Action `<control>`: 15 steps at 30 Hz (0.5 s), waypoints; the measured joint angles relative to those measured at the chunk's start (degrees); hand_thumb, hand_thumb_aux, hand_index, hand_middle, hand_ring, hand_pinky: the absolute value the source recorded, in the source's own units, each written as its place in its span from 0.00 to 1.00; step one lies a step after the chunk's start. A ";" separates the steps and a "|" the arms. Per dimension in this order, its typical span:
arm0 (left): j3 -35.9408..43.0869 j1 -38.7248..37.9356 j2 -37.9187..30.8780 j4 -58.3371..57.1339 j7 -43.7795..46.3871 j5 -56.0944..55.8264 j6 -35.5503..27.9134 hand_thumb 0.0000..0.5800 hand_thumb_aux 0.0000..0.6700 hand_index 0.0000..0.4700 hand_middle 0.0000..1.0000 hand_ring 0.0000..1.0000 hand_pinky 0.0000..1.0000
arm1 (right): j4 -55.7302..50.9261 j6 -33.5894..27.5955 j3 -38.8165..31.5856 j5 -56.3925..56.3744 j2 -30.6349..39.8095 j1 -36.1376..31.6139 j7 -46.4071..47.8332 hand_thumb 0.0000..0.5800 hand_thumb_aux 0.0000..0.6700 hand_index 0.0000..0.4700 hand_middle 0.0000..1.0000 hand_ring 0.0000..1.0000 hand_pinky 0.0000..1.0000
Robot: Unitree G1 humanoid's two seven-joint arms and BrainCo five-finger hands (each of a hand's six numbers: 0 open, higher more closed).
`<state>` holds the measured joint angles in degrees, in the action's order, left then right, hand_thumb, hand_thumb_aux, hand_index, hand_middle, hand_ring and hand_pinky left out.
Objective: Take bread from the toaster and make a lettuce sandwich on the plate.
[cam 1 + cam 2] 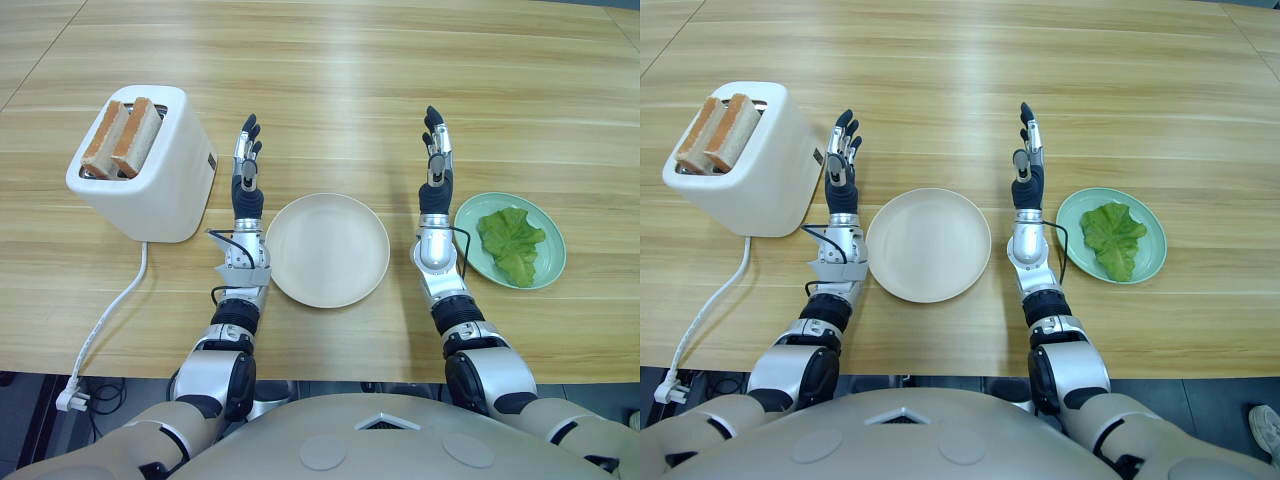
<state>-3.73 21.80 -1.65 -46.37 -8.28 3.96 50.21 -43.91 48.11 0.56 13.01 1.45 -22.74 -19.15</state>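
Left hand (246, 165): fingers straight, nothing held, beside toaster (165, 195).
Right hand (436, 150): same, beside green plate (548, 268).
Cream plate (327, 250): on worktop (400, 60), between hands.
Toaster: two bread slices (122, 138) in slots.
Green plate: lettuce (512, 242).

No legible text or labels

On our desk (400, 80): toaster (165, 195) left of the left hand (247, 165), cream plate (327, 250) between hands, green plate (552, 258) right of the right hand (435, 150).
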 measured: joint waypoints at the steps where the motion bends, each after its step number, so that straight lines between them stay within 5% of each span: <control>1: -0.01 0.00 -0.01 0.00 -0.26 0.14 0.03 0.00 0.00 0.00 0.00 0.00 0.00 | 0.00 -0.05 -0.02 0.06 0.04 0.00 -0.03 0.00 0.00 0.00 0.00 0.00 0.00; 12: 0.11 -0.04 -0.81 -0.07 -3.40 3.53 1.17 0.00 0.00 0.00 0.00 0.00 0.00 | -1.08 -1.52 -0.60 3.14 0.77 -0.83 -2.62 0.00 0.00 0.00 0.00 0.00 0.00; 15: 0.09 -3.08 -4.24 8.46 -10.47 14.43 1.94 0.00 0.00 0.00 0.00 0.00 0.00 | -0.50 -1.49 -1.40 4.00 1.28 -0.68 -2.68 0.00 0.00 0.00 0.00 0.00 0.00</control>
<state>-3.64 18.72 -5.90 -37.91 -18.74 18.40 52.16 -44.41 46.62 -0.84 17.01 2.73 -23.41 -21.83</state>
